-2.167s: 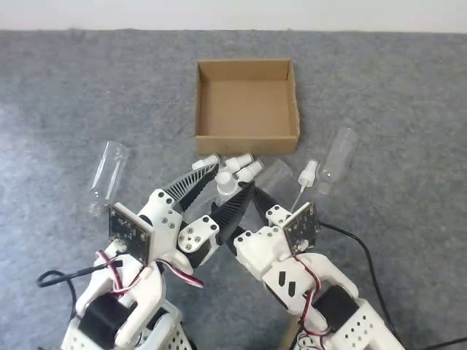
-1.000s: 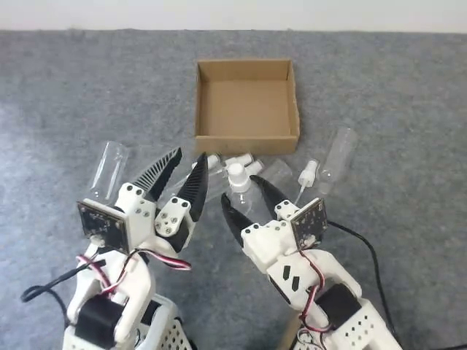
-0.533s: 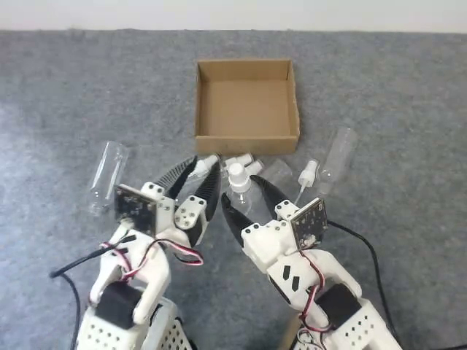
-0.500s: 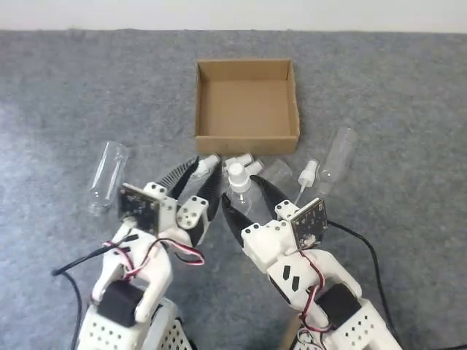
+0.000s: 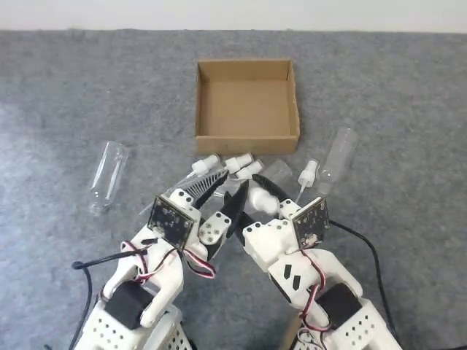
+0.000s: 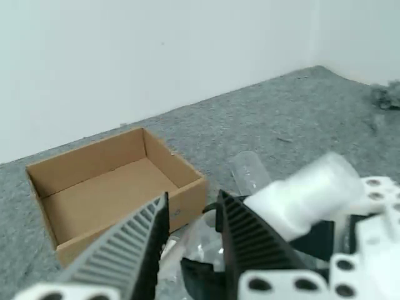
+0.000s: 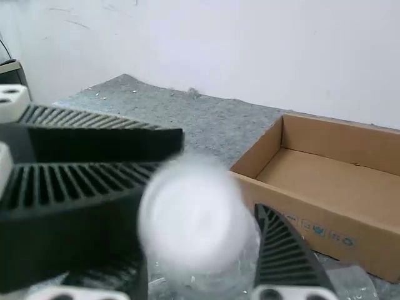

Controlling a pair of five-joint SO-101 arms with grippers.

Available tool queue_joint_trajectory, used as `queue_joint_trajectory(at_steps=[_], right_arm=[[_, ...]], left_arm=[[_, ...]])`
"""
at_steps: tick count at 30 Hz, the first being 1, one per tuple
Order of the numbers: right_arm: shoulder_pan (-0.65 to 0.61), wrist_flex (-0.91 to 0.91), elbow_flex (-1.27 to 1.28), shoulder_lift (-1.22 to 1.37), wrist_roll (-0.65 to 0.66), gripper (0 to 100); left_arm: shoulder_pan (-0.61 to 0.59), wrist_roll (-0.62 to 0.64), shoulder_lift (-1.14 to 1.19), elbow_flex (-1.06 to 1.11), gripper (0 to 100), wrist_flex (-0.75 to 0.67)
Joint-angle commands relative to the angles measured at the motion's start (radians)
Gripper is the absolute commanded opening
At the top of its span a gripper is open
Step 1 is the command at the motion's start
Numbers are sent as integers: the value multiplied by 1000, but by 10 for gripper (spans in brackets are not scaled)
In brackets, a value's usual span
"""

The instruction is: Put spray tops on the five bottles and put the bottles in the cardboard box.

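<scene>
High view, cardboard box (image 5: 246, 144): upper centre of the frame, open side up, on the grey carpet (image 5: 87, 95).
Capped bottle (image 5: 260, 198): centre of the frame, below the box and apart from it; clear body, white spray top on its neck.
Right gripper (image 5: 255, 208): lower centre right; clenched around the capped bottle's body, the white top sticking out past the fingers.
Left gripper (image 5: 221, 195): just left of the capped bottle; jaws parted, grasping nothing.
Left bottle (image 5: 108, 177): lying on the carpet at middle left, well apart from both arms, uncapped.
Right bottle (image 5: 337, 159): lying at middle right, uncapped.
Third bottle (image 5: 276, 173): lying just below the box's lower right corner, near the right gripper.
Loose spray tops (image 5: 239, 161): three clustered just below the box's front wall.
Fourth spray top (image 5: 308, 174): beside the right bottle, dip tube pointing down the frame.
Left wrist view: left gripper (image 6: 190, 250) with daylight between its ribbed fingers; the capped bottle's top (image 6: 306, 194) sits just outside one finger.
Right wrist view: capped bottle (image 7: 190, 219) seen top-on between the right gripper's fingers (image 7: 281, 250); the box (image 7: 331, 181) lies beyond.
</scene>
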Motion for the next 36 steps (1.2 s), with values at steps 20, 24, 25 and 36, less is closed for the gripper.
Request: queue_joint_trajectory(at_steps=[20,24,25,36], right_arm=[[33,76,-35,-22,28,96],[87,85,-37,-22,28,96],[99,85,-37,-22,28,96],[120,154,-34,-22,28,96]], left_arm=[[-276,71,-6,-139,121,23],[-374,66,-6,-140,121,18],[-402,57,-6,-139,121,23],[-678,-15,-6,-82,119,83]])
